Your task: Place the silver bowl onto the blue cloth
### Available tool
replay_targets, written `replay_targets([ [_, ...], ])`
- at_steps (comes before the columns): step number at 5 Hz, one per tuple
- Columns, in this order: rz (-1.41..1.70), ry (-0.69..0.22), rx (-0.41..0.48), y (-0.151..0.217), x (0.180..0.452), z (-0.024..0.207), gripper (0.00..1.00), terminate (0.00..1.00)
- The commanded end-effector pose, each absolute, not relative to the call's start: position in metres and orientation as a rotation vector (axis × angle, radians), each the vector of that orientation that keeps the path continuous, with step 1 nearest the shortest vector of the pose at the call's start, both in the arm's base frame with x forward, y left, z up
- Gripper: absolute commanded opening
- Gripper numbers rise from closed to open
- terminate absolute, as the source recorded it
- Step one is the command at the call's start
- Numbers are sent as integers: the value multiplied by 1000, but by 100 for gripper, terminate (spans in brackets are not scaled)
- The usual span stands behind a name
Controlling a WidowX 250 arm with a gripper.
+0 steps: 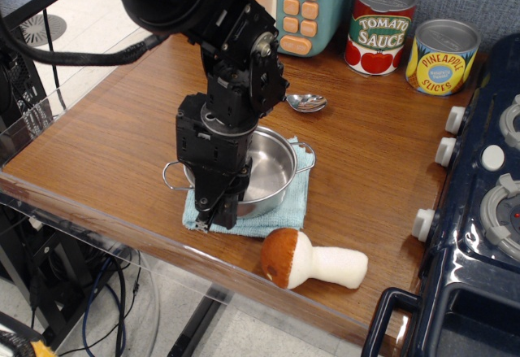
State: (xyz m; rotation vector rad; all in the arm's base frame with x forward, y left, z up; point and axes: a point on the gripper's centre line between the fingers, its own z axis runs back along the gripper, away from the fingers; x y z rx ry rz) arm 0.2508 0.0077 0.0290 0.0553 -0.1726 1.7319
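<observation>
The small shiny stainless-steel bowl with wire loop handles (pixel 264 170) sat on the light blue terry cloth (pixel 284 211), which lay near the front edge of the brown wooden desk (pixel 106 141). The black pincer (pixel 218 211) stood over the bowl's near-left rim; it had opened at that rim, though the jaw gap was hidden. The bowl's left handle overhung the cloth's left edge. A brown-capped plush mushroom (pixel 313 263) lay just beside the cloth's front corner. A metal spoon (pixel 305 102) lay behind the bowl. Two cans, tomato sauce (pixel 382 28) and pineapple slices (pixel 443 56), stood side by side at the rear. Open desk surface extended left of the cloth.
</observation>
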Motion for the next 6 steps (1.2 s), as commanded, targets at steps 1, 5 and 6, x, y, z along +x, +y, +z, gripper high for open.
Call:
replay_targets([
  [1,1757,-210,-10,23,247,59,100,0],
  [5,1772,-257,-119,32,236,112,100,0],
  [6,1772,-257,-119,32,236,112,100,100],
])
